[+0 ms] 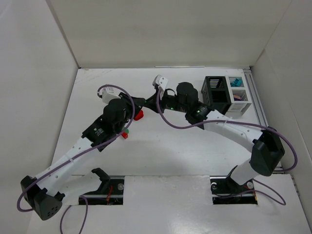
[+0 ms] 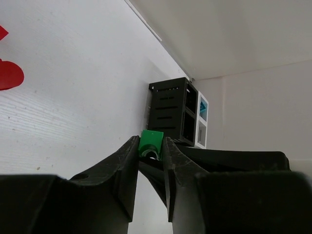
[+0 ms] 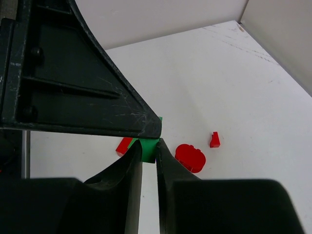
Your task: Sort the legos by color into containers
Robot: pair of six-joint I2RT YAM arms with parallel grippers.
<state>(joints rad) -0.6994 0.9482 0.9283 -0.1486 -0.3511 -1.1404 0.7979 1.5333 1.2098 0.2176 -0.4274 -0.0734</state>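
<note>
A small green lego (image 2: 150,141) is pinched in my right gripper above the table. My left gripper (image 2: 150,147) is letting go of it, and the right gripper's dark finger shows just behind it. In the right wrist view my right gripper (image 3: 148,147) is shut on the same green lego (image 3: 148,152), with the left gripper's finger lying across the top. In the top view the left gripper (image 1: 141,104) and right gripper (image 1: 152,101) meet tip to tip at mid table. The containers, black (image 1: 216,92) and white (image 1: 240,95), stand at the far right and hold teal and purple pieces.
Red pieces lie on the table under the grippers: a round one (image 3: 190,158), a small one (image 3: 214,140) and a brick (image 3: 124,145). The round one also shows in the top view (image 1: 140,115). The container cluster (image 2: 170,109) is ahead of the left gripper. White walls enclose the table.
</note>
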